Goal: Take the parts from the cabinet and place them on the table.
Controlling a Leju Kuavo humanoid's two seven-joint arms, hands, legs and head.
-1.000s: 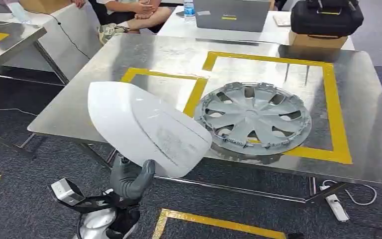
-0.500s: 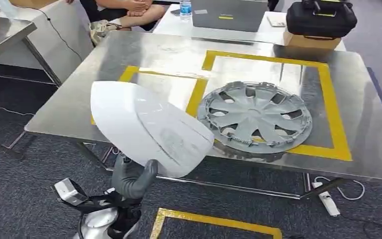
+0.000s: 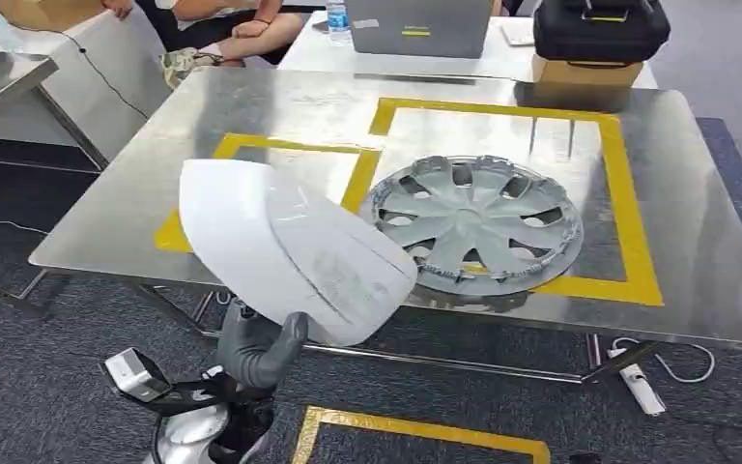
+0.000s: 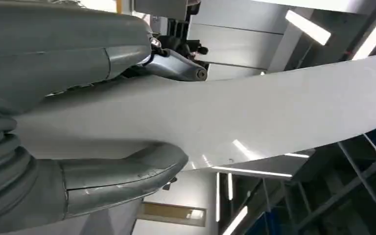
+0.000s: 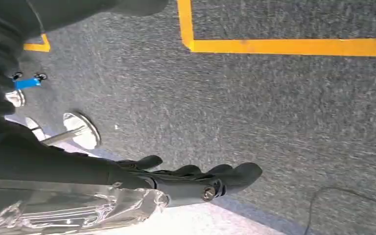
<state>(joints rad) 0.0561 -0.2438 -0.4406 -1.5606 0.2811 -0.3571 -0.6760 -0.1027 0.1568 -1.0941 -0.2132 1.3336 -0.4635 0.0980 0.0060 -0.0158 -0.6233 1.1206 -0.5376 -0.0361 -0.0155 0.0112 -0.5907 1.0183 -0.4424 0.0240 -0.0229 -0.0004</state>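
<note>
Head view has slid sideways against the table [image 3: 106, 208]: you're walking. Your left hand [image 3: 256, 348] grips the white panel [image 3: 290, 251] just short of its near edge; your right hand [image 5: 196, 181] hangs slack, holding nothing.

i see a glossy white plastic panel [image 3: 290, 246], a matt grey plastic hubcap [image 3: 473, 222] and a brushed metal table [image 3: 696, 242].

No text, brand or number can be read anywhere: the yellow label on the laptop lid [image 3: 415, 31] and the one on the water bottle [image 3: 337, 16] are too small.
</note>
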